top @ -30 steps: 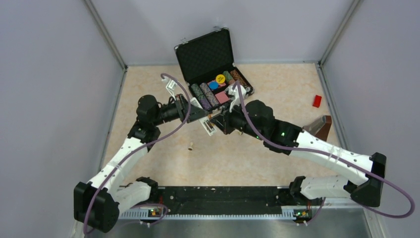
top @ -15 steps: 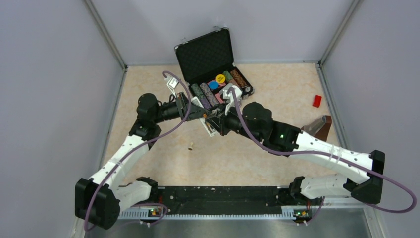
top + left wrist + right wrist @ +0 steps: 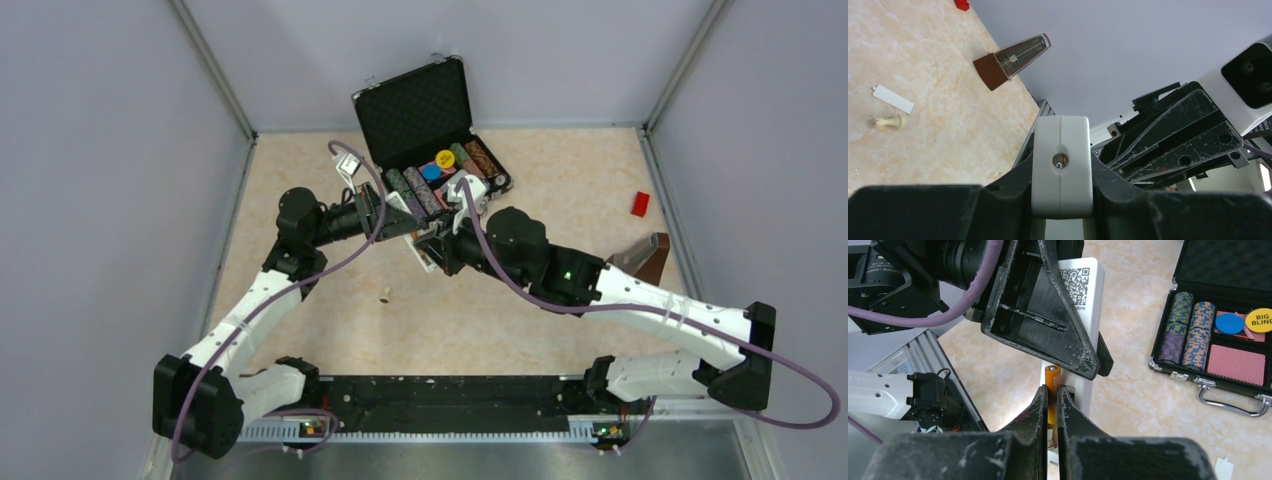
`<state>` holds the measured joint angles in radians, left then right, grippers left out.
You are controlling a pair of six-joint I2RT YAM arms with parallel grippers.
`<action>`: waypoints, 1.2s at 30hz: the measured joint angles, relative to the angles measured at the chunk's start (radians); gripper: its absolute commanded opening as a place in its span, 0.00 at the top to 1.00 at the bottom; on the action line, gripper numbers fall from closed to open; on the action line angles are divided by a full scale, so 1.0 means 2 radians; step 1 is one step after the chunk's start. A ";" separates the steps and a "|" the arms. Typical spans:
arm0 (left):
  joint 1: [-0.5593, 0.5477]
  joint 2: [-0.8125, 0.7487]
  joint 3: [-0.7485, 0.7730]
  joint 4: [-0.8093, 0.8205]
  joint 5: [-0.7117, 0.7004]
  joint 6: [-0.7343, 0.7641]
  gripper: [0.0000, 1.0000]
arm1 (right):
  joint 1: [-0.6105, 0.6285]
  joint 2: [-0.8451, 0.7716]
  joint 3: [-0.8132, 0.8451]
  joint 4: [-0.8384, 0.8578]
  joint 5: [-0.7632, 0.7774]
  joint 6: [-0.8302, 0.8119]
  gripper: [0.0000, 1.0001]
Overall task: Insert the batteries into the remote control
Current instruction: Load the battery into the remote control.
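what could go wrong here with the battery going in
The battery is pinched only by the thin tips of the right gripper, so it may twist or slip when pressed into the remote. The left gripper holds the remote off the table, so pushing might tilt it.

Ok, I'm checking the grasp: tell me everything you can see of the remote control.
The remote control is a slim white plastic bar, clamped in the left gripper. One face carries a QR-code label; its end face shows a small round hole. The right gripper holds a copper-orange battery lengthwise at its slot.
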<state>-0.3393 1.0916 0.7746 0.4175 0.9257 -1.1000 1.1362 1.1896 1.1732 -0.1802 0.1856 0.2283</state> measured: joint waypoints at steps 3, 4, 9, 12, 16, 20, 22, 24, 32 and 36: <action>0.000 0.000 0.000 0.001 -0.001 -0.001 1.00 | 0.000 0.000 0.000 -0.004 -0.002 -0.001 1.00; 0.000 0.000 0.000 0.001 -0.001 -0.001 1.00 | 0.000 0.000 0.000 -0.005 -0.003 -0.002 1.00; 0.000 0.000 0.000 0.001 -0.002 -0.002 1.00 | 0.000 0.000 -0.001 -0.011 -0.011 -0.020 1.00; 0.000 0.000 0.000 0.000 -0.003 -0.002 1.00 | 0.000 0.000 -0.001 -0.013 -0.013 -0.028 1.00; 0.000 0.000 0.000 0.000 -0.005 -0.001 1.00 | 0.000 0.000 -0.001 -0.016 -0.016 -0.036 1.00; 0.000 0.001 0.000 0.000 -0.005 -0.001 1.00 | 0.000 -0.001 -0.001 -0.019 -0.019 -0.036 1.00; 0.000 0.002 0.000 0.000 -0.005 -0.001 1.00 | 0.000 -0.001 -0.001 -0.020 -0.019 -0.036 1.00; 0.000 0.003 0.000 -0.001 -0.005 -0.001 1.00 | 0.000 -0.001 -0.001 -0.023 -0.019 -0.036 1.00; 0.000 0.006 0.000 -0.003 -0.013 -0.001 1.00 | 0.001 -0.001 -0.004 -0.026 -0.012 -0.012 0.69; 0.000 0.006 0.000 -0.003 -0.018 -0.001 1.00 | 0.004 -0.001 -0.003 -0.026 -0.008 0.008 0.61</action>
<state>-0.3386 1.1042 0.7746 0.4107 0.8898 -1.1011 1.1435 1.1870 1.1671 -0.2329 0.1692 0.2443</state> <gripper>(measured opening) 0.299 0.340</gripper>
